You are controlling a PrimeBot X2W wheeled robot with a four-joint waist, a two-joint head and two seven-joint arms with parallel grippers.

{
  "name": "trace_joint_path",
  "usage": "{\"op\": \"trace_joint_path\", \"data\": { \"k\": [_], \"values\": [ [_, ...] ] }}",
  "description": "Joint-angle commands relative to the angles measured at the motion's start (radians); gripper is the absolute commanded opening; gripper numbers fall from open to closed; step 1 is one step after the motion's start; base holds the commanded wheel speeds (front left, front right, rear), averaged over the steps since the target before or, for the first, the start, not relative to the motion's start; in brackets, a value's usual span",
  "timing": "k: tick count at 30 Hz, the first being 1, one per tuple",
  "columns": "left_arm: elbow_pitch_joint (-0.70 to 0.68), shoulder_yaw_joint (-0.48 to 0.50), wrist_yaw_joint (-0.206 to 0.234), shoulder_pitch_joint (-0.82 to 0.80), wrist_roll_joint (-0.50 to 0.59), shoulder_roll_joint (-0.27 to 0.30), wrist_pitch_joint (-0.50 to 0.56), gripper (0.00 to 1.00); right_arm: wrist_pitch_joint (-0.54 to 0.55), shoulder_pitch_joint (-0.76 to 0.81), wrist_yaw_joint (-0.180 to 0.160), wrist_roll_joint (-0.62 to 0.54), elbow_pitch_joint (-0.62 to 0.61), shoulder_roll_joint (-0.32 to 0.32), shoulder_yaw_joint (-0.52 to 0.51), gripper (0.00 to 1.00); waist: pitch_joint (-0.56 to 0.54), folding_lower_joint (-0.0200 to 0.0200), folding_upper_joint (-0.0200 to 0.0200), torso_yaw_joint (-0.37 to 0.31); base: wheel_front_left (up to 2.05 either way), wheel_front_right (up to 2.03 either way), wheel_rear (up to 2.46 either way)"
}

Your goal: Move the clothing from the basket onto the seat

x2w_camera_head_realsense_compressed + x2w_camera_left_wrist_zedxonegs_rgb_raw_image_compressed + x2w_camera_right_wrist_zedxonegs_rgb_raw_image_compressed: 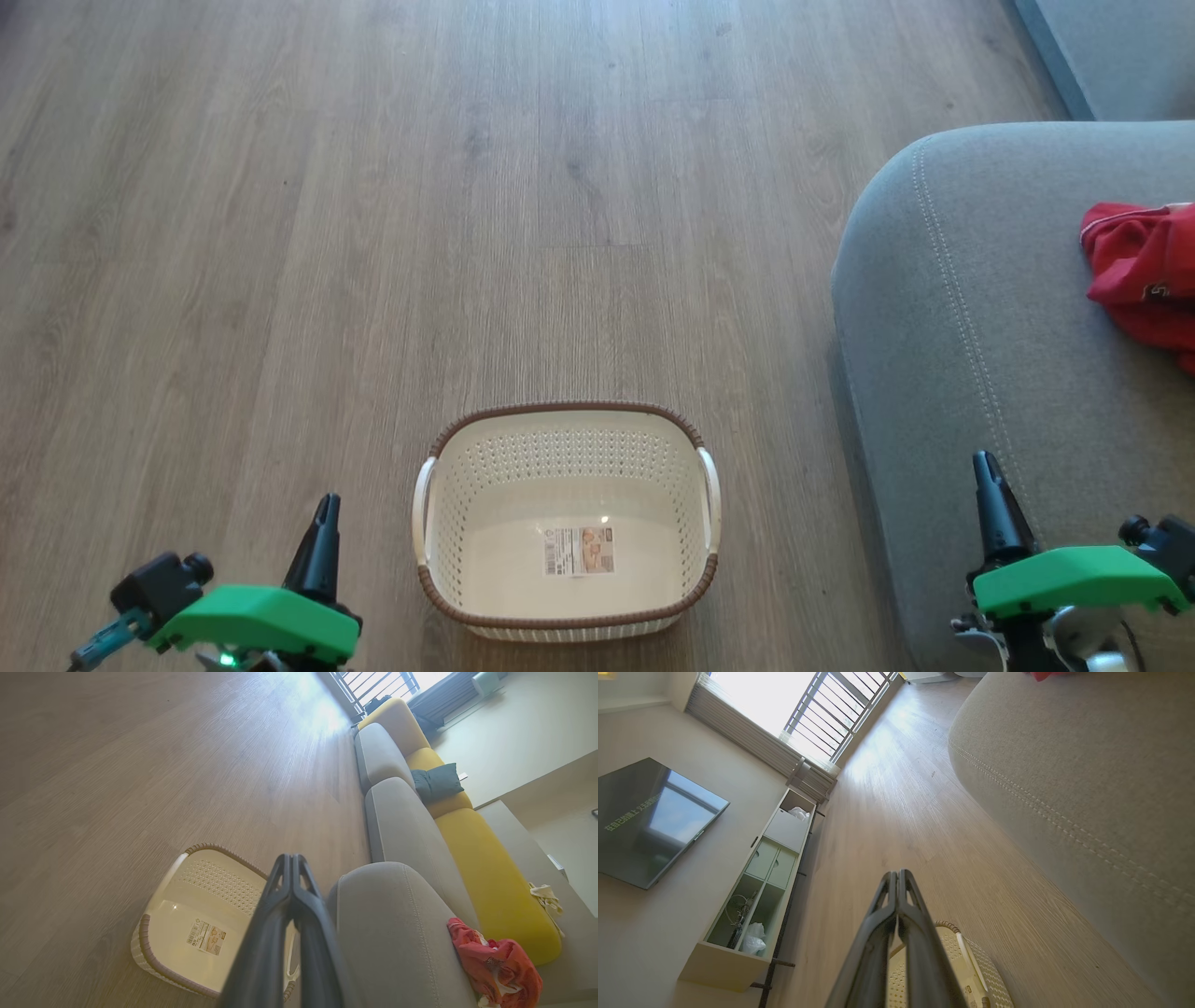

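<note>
The left hand (325,523) and right hand (991,495) are both clenched on nothing. The basket (569,409) stands on the floor (373,233) between them, bare apart from its label (579,551). Beyond the right hand and to its right, the clothing (1141,271) lies bunched on the seat (971,317). The moving looks unfinished, so the next move probably calls for a grasp of the clothing.

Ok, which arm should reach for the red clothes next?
Probably right: the right fingers hover over the grey seat where the red clothing lies; the left fingers are across the empty basket, over the floor.
</note>
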Motion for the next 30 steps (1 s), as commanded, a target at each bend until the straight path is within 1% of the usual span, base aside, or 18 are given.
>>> {"op": "trace_joint_path", "data": {
  "k": [1,30],
  "values": [
    [-0.031,0.024,-0.008,-0.057,-0.022,0.005,0.004,0.00,0.007,-0.054,0.000,0.024,-0.034,-0.008,0.005,0.00,0.000,0.0000,0.0000,0.000,0.00,0.00,0.00],
    [-0.033,0.084,-0.030,-0.100,-0.363,0.004,0.091,0.00,0.094,-0.093,0.000,0.361,-0.034,-0.011,-0.006,0.00,0.003,0.0000,0.0000,-0.010,0.00,0.00,0.00]
  ]
}}
